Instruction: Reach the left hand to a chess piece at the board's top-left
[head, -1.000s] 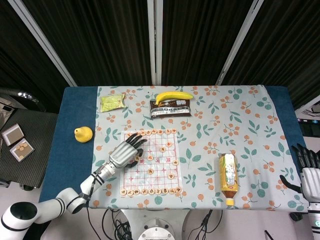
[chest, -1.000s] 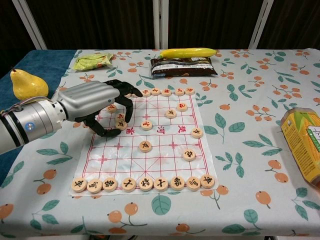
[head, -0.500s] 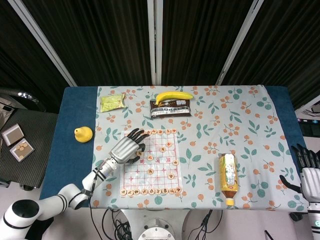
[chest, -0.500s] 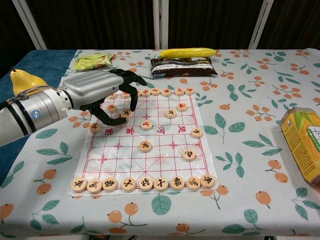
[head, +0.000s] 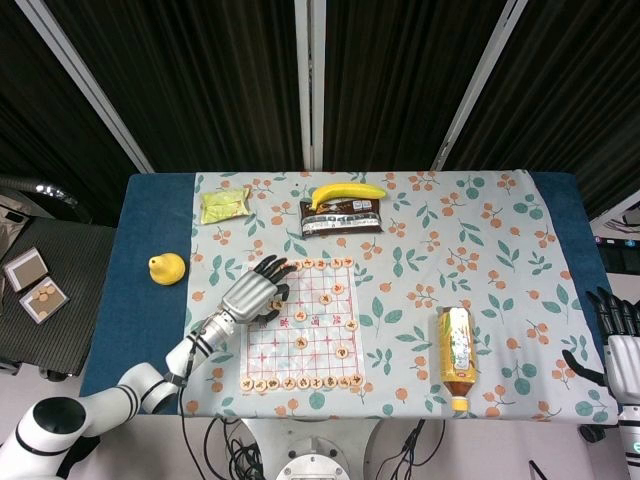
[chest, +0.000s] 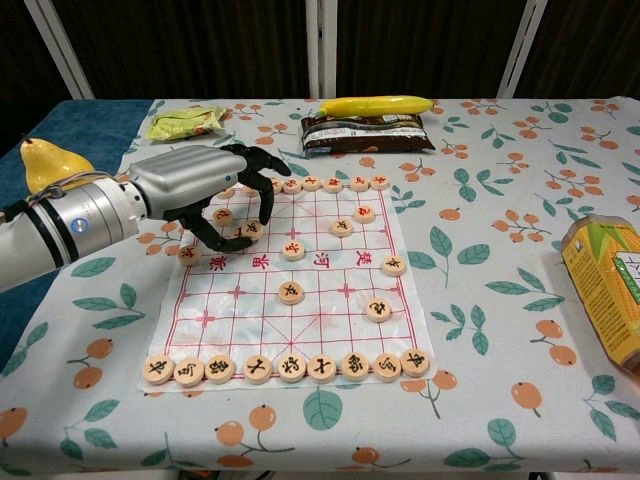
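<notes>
The chess board (chest: 330, 300) lies on the flowered cloth, with round wooden pieces along its far row (chest: 334, 184) and near row (chest: 290, 367). My left hand (chest: 205, 190) arches over the board's top-left corner, palm down and fingers apart. Its fingertips (chest: 266, 208) hang just above a piece (chest: 252, 229) that sits between them and the thumb. Two more pieces (chest: 222, 216) (chest: 189, 254) lie under and beside the hand, which holds nothing. From above, the left hand (head: 255, 295) covers the corner of the board (head: 315, 335). My right hand (head: 620, 345) hovers at the table's right edge, fingers spread.
A pear (chest: 45, 165) sits on the blue cloth left of the hand. A green packet (chest: 185, 122), a brown snack pack (chest: 367, 130) and a banana (chest: 375, 104) lie beyond the board. A drink bottle (chest: 605, 290) lies on its side to the right.
My left hand has moved slightly away from me, staying over the board's top-left corner. The right hand stayed put.
</notes>
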